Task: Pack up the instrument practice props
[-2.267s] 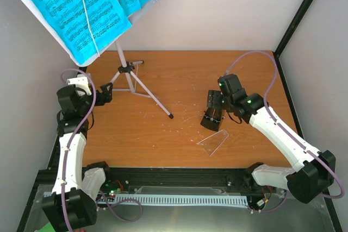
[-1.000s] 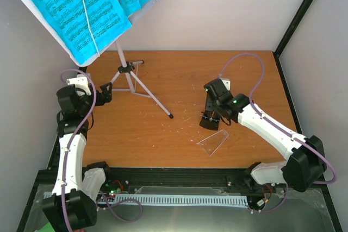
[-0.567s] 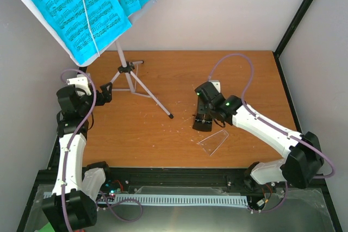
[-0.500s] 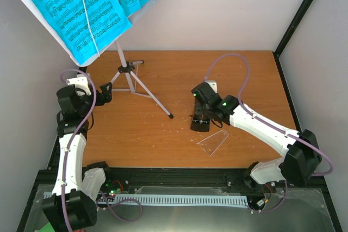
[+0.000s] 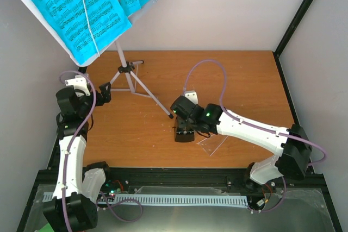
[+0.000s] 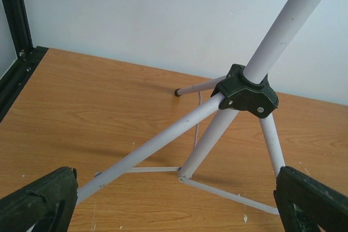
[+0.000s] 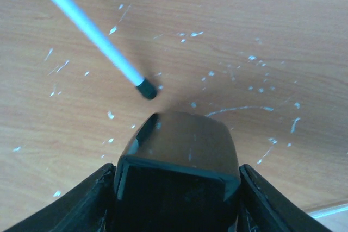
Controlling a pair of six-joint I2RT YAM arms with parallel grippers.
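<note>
The white tripod music stand [image 5: 125, 69] rises at the back left, cyan sheet-music pages [image 5: 68, 12] on its desk. My right gripper [image 5: 184, 132] is shut on the small black metronome [image 5: 182, 134], low over the table just in front of the stand's black foot tip [image 5: 171, 116]. In the right wrist view the metronome [image 7: 179, 156] fills the gap between both fingers [image 7: 89, 202], with the foot tip [image 7: 145, 88] just ahead. The clear cover [image 5: 213, 142] lies flat to the right of the gripper. My left gripper [image 5: 103, 93] stands open, facing the stand's leg hub [image 6: 247, 92], touching nothing.
The wooden table [image 5: 239, 74] is walled at the back and sides, with a black frame post [image 5: 299, 14] at the right. The stand's long leg [image 5: 152, 97] slants across the middle. White flecks [image 7: 255, 58] dot the wood.
My right arm has swung left with the metronome, away from the clear cover and up to the stand's foot. The left arm has barely moved.
</note>
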